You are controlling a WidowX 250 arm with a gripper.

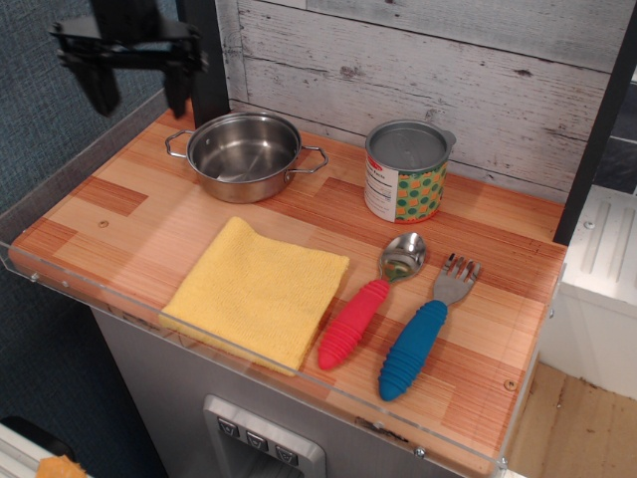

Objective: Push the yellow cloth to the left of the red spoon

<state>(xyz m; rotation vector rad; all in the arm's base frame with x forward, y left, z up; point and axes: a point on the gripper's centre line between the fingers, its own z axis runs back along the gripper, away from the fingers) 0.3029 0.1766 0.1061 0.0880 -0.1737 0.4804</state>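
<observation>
You're looking at a striped wooden tabletop (pixel 129 199) with a clear plastic lip running along its near and left edges, and a whitewashed plank wall (pixel 478 70) is standing right behind it. A blue-grey textured wall (pixel 60 139) is filling the left side of the room. Take the steel pot (pixel 245 154) as your landmark: it's sitting toward the back of the tabletop, two loop handles out to the sides, and it's showing nothing inside but bare metal. To the pot's right, near the planks, a tin can (pixel 404 171) with a green and orange dotted label is standing upright, lid on. In front of the pot, the yellow cloth (pixel 256 291) is lying flat and folded, reaching the front lip. Just beside the cloth, on the side away from the pot's left handle, the red spoon (pixel 370 298) is lying with its bowl pointing back, its handle almost touching the cloth's edge. A blue-handled fork (pixel 422 330) is lying alongside the spoon, farther from the pot. Your claw (pixel 134 85) is hanging up to the left of the pot, fingers spread, gripping nothing.
</observation>
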